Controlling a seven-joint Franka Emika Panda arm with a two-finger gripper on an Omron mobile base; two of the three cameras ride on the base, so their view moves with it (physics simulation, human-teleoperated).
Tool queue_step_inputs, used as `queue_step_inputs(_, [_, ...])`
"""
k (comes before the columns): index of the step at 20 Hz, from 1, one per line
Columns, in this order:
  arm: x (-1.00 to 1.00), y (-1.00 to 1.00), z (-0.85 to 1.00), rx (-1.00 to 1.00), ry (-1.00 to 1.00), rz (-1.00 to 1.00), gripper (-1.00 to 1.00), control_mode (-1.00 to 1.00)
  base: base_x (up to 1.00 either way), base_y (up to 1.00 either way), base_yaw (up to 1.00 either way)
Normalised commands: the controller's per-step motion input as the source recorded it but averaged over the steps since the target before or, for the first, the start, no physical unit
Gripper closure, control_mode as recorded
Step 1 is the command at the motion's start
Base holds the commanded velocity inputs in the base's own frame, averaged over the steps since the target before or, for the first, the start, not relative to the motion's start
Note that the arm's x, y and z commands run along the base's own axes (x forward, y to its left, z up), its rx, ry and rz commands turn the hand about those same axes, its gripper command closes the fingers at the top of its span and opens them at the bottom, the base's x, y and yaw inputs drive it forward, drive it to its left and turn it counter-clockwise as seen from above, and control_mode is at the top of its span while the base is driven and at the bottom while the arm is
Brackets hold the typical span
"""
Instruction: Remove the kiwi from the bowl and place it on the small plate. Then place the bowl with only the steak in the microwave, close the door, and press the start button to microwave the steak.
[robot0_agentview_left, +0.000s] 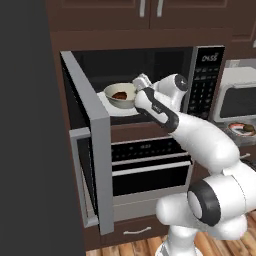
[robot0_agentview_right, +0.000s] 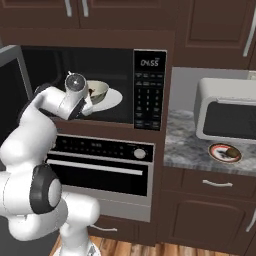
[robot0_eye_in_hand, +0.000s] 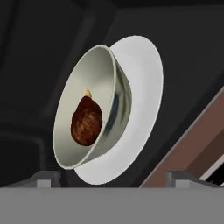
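Cream-white inside and greyish-beige outside, the round bowl (robot0_agentview_left: 121, 95) sits on the plain white round disc (robot0_eye_in_hand: 144, 109) within the cavity of the wide black built-in microwave (robot0_agentview_right: 150, 90). Inside the bowl lies the dark reddish-brown steak (robot0_eye_in_hand: 86, 120), with a small tan end showing at its upper edge in the hand view. The microwave's grey-framed door (robot0_agentview_left: 92, 145) stands swung wide open to the left in the left base view.

The white arm reaches into the opening, and its two-finger gripper (robot0_eye_in_hand: 113, 177) is just in front of the bowl; in the hand view the two dark fingertips (robot0_eye_in_hand: 43, 178) stand far apart at the lower edge, spread wide with nothing between them, clear of the bowl.

To the right of the microwave, on the grey speckled stone table (robot0_agentview_right: 185, 145), the small round plate with the orange-red rim (robot0_agentview_right: 225, 153) carries the small brown oval kiwi (robot0_agentview_right: 233, 151). Behind the plate stands a white countertop oven (robot0_agentview_right: 227, 112).
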Motion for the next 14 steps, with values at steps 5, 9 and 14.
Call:
queue_step_inputs(5, [-0.41, -0.06, 0.06, -0.02, -0.08, 0.0, -1.0, -1.0, 0.0, 0.0, 0.0])
queue_step_inputs(9, [-0.94, -0.28, 0.5, -0.06, -0.25, 0.02, -1.0, -1.0, 0.0, 0.0, 0.0])
queue_step_inputs(14, [-1.0, -0.03, 0.99, -0.17, -0.37, 0.08, -1.0, -1.0, 0.0, 0.0, 0.0])
